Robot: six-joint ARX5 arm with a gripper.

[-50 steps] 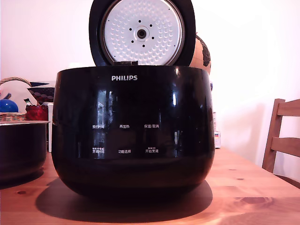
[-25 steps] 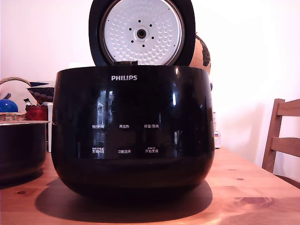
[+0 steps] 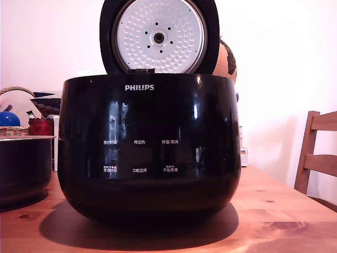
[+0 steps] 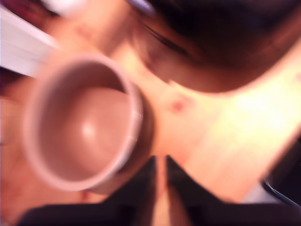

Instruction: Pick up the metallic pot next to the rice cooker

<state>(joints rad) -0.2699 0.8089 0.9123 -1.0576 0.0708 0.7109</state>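
The metallic pot (image 4: 82,122) stands upright on the desk (image 4: 235,122) beside the rice cooker (image 3: 150,147), mouth exposed for a rim grasp. Gripper (image 4: 160,181) fingers nearly pressed together, pinching nothing.

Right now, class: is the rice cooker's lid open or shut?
Open. In the exterior view the lid stands raised above the rice cooker, its dimpled silver inner plate facing the camera.

Only the wrist view shows the gripper (image 4: 161,188), and it is blurred. Two dark fingers (image 4: 141,188) run side by side toward their tips, with just a thin sliver of light between them, so the jaws look all but closed with nothing between them. In the exterior view no part of the arm can be seen
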